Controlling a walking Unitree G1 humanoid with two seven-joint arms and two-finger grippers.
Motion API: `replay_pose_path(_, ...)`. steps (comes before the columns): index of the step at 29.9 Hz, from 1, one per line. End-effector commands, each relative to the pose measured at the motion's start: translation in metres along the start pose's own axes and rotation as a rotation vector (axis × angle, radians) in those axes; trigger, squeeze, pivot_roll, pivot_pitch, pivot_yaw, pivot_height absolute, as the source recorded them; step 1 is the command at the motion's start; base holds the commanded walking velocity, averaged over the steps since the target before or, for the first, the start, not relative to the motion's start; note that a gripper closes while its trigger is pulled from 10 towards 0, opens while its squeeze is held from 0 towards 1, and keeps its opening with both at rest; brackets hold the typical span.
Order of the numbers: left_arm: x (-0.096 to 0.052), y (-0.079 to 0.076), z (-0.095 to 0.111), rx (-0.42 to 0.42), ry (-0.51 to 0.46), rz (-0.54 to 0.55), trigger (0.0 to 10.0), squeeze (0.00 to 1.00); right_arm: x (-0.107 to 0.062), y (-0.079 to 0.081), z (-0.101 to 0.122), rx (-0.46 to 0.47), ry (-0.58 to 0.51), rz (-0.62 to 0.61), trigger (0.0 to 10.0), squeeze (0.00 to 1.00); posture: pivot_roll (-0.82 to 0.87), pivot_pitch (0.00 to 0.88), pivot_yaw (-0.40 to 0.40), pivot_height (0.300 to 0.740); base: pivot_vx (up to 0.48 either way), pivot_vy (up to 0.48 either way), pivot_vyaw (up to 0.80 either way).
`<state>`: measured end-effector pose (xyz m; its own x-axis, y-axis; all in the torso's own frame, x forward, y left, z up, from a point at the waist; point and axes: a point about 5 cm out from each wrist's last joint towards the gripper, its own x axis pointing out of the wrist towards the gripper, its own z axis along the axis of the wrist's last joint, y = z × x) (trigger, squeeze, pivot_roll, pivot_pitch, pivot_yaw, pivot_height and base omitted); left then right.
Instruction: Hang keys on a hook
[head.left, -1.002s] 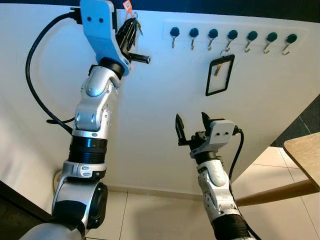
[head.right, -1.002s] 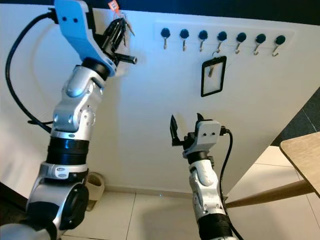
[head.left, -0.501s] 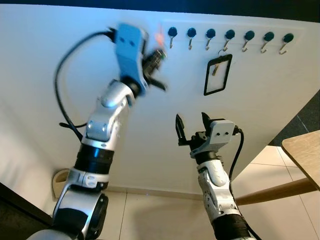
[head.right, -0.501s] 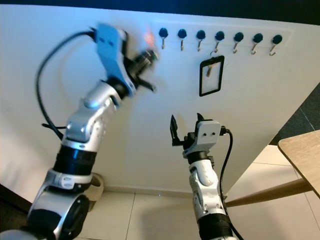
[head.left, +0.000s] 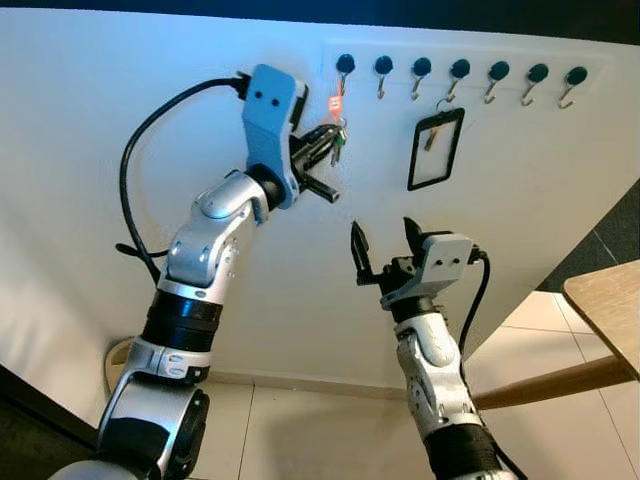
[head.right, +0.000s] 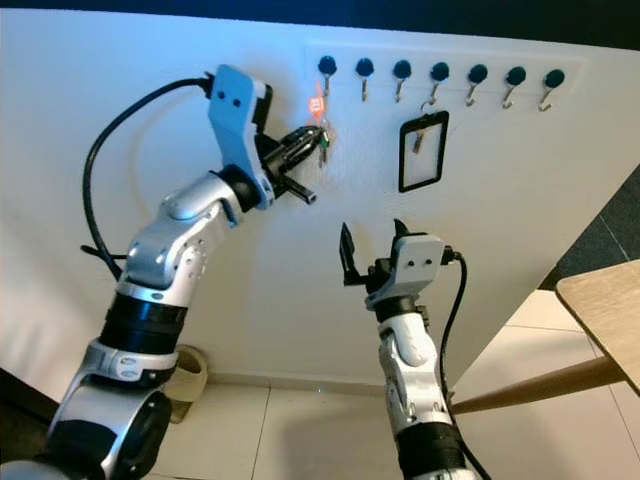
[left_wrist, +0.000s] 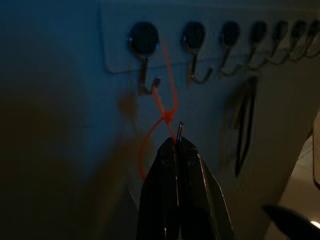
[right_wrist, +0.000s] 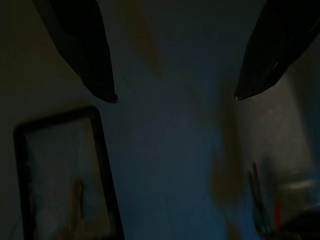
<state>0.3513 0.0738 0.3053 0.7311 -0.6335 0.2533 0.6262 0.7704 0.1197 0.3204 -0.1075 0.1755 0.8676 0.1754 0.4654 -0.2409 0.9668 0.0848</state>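
The left gripper (head.left: 322, 148) is raised to the wall (head.left: 120, 150), just below the leftmost hook (head.left: 344, 70) of a rack (head.left: 460, 72) of seven. Its fingers (left_wrist: 175, 170) are closed on the keys (head.left: 337, 135), which are held just under and beside that hook. An orange cord (left_wrist: 162, 117) runs up from the keys; in the left wrist view a loop of it lies against the leftmost hook, though whether it is actually caught there cannot be told. A black-framed card holder (head.left: 436, 149) is hung from the fourth hook. The right gripper (head.left: 383, 250) is held lower, near the wall and well apart from the rack, with its fingers (right_wrist: 90, 55) spread open and nothing between them. A wooden surface (head.left: 605, 300) is seen at the right edge.
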Motion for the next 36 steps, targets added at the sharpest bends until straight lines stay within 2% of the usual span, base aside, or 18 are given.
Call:
replay_pose_path(1,0.004,-0.006,-0.001,-0.025,0.01,-0.038,10.0,0.0,0.001,0.001,0.004,0.009,-0.009,-0.003,10.0,0.0,0.01,0.108,-0.012,0.74,0.0,0.0,0.0)
replay_pose_path(6,0.009,-0.008,-0.004,-0.041,0.024,-0.042,10.0,0.0,0.005,0.003,0.01,0.015,-0.034,-0.001,10.0,0.0,0.01,0.105,-0.011,0.74,0.0,0.0,0.0)
replay_pose_path(16,0.022,-0.011,0.004,-0.031,-0.006,0.009,10.0,0.0,0.008,0.005,0.017,0.02,-0.052,0.0,10.0,0.0,0.0,0.094,-0.009,0.74,0.0,0.0,0.0)
replay_pose_path(36,0.031,-0.005,0.016,-0.083,-0.041,0.048,10.0,0.0,0.009,0.004,0.02,0.026,-0.055,-0.006,10.0,0.0,0.0,0.101,-0.007,0.74,0.0,0.0,0.0)
